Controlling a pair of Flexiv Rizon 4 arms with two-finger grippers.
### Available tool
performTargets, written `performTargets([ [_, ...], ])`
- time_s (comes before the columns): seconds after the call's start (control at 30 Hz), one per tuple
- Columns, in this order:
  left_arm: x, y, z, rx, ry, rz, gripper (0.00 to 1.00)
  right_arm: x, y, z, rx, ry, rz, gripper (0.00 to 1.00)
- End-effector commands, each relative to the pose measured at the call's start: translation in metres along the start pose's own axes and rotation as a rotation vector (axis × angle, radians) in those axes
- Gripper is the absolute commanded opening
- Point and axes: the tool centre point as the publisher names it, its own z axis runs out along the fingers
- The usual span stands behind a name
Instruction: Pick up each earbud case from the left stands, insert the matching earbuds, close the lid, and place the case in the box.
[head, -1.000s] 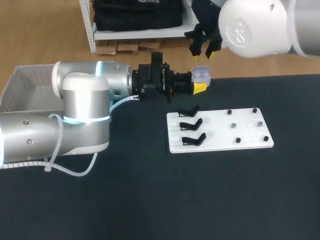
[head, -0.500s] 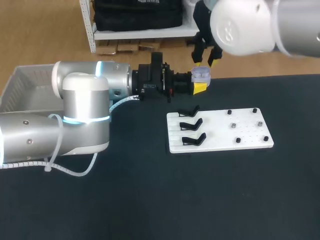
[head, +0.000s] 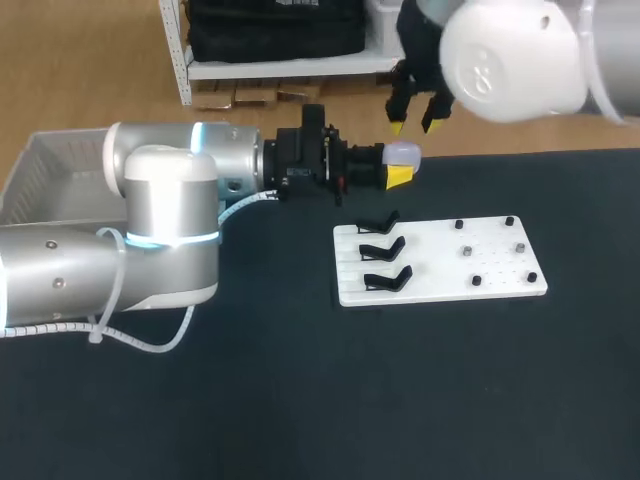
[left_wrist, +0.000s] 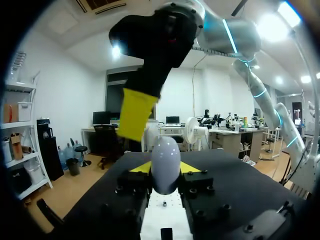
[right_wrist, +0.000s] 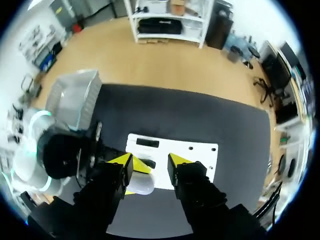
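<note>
The right end effector (head: 413, 124) has lifted off the earbud case (head: 403, 153), fingers apart just above it; the left end effector (head: 398, 166) clamps the closed case.

Bright even light, overhead glare, soft shadows

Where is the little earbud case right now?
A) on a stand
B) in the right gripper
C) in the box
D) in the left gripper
D: the case sits pinched between the yellow tips of the left gripper, and all three stands are bare.
</note>
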Motion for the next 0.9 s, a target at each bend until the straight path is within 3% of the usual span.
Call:
performTargets([
  [0.03, -0.007, 0.0, -0.019, -0.035, -0.026, 0.025, 0.0, 0.01, -0.023, -0.014, -0.088, -0.167, 0.16, 1.0],
  [0.2, -0.027, 0.0, -0.062, -0.073, -0.036, 0.066, 0.0, 0.01, -0.023, -0.014, -0.088, -0.167, 0.16, 1.0],
  [0.47, -0.043, 0.013, -0.166, -0.122, 0.066, 0.131, 0.0, 0.01, -0.023, -0.014, -0.088, -0.167, 0.16, 1.0],
  [0.67, -0.042, 0.028, -0.242, -0.18, 0.098, 0.161, 0.0, 0.01, -0.023, -0.014, -0.088, -0.167, 0.16, 1.0],
  [0.9, -0.012, 0.049, -0.304, -0.256, 0.146, 0.125, 0.0, 0.01, -0.023, -0.014, -0.088, -0.167, 0.16, 1.0],
])
